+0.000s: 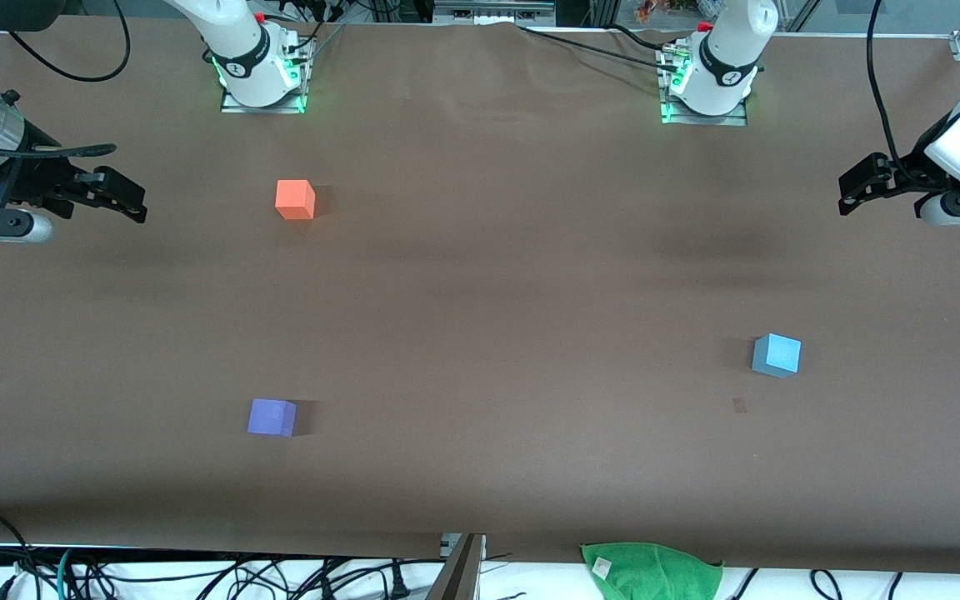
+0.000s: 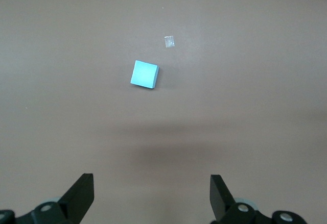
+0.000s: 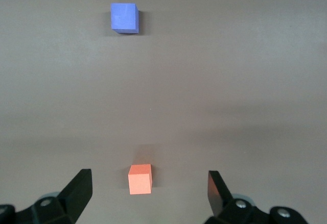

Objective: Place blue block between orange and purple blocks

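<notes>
Small matte sky-blue cube (image 1: 777,355), unheld: left claw (image 2: 152,196) (spread wide, empty; right claw (image 3: 148,192) likewise, waiting over the tabletop edge) should square its 2 fingers to the cube's flat faces.

We see a brown matte surface (image 1: 480,275) stretching the full width of the front view, its covering faintly creased toward the end where the arm bases stand. A small pale scrap (image 1: 739,405), apparently a bit of tape, lies flat on it toward the left arm's end, and it shows in the left wrist view too (image 2: 169,41). A crumpled green cloth (image 1: 651,571) hangs over the edge nearest the front camera. Black cables (image 1: 197,575) tangle along the white strip below that edge, and more cables (image 1: 605,42) trail beside the base plates.
</notes>
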You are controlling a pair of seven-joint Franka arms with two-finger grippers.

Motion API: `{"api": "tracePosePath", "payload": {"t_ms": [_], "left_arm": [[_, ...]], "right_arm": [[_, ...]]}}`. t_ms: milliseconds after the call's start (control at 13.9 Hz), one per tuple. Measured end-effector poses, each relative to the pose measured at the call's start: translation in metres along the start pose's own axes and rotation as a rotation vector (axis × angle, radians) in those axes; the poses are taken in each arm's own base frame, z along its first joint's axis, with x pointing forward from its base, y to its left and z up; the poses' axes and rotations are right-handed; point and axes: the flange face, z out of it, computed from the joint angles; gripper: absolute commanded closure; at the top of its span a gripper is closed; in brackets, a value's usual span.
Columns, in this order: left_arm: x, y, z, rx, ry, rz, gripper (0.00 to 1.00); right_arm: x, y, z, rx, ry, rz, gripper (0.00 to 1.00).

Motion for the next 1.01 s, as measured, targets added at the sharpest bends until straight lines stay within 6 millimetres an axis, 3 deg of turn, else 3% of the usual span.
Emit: {"api": "tracePosePath", "payload": {"t_ms": [647, 1006], "left_arm": [[0.0, 0.014, 0.005, 0.002, -0.011, 0.026, 0.0], [0.01, 0.01, 0.028, 0.001, -0.071, 0.018, 0.0]], "right_arm": [[0.0, 0.0, 0.0, 0.0, 0.0, 0.0, 0.0], [0.0, 0.0, 0.0, 0.0, 0.0, 0.0, 0.0]]}}
